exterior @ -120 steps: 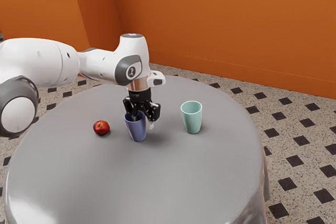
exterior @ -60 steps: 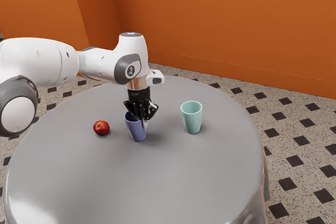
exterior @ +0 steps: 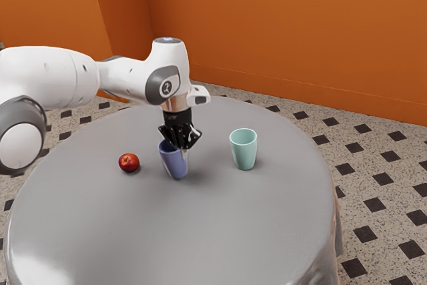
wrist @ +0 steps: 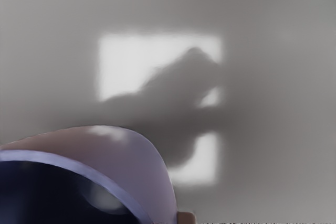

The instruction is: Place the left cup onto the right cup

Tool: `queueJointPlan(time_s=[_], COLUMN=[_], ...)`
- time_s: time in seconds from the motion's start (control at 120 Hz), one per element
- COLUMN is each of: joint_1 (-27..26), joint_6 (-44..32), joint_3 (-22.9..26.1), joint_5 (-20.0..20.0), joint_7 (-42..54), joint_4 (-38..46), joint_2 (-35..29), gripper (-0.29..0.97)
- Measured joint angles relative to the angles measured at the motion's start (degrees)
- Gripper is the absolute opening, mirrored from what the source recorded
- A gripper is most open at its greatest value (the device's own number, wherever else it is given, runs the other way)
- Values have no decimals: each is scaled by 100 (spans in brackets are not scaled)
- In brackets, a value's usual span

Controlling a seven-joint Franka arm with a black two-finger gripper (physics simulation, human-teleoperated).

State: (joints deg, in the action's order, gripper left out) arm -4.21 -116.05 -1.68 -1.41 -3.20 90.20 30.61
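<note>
From my station I see the end effector (exterior: 180, 143) pointing straight down at the purple cup (exterior: 173, 163), its two black fingers drawn close together and clamped on the cup's wall at the rim, at about 1 o'clock on the cup's mouth in the exterior view. The purple cup, the left one of the pair, sits on the grey round tabletop (exterior: 200, 231) near its middle and leans slightly. I cannot tell whether its base is fully flat on the surface. The teal cup (exterior: 243, 150) stands upright at roughly 3 o'clock from the purple cup, well apart from it, with its mouth open upward. A small red apple (exterior: 129, 162) lies at 9 o'clock from the purple cup, near it but not touching. The white arm (exterior: 80, 81) comes in from about 10 o'clock. On the wrist camera the purple rim and dark inside of the cup sit right under my hand, and beyond them the hand's shadow (wrist: 173, 98) falls across a bright patch on the tabletop.
</note>
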Motion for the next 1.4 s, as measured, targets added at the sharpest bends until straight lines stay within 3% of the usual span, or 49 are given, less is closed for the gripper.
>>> queueJointPlan(time_s=[0.325,0.625,0.933,1.4], joint_1=[-215,-574,-821,-771], joint_6=[249,660,1007,1514], joint_3=[-33,-4,122,967], joint_5=[268,646,910,1487], joint_7=[-66,-106,-126,-125], joint_4=[-10,-721,-1699,-2887], joint_2=[-446,-527,-97,586], gripper=[-11,-11,-11,-11])
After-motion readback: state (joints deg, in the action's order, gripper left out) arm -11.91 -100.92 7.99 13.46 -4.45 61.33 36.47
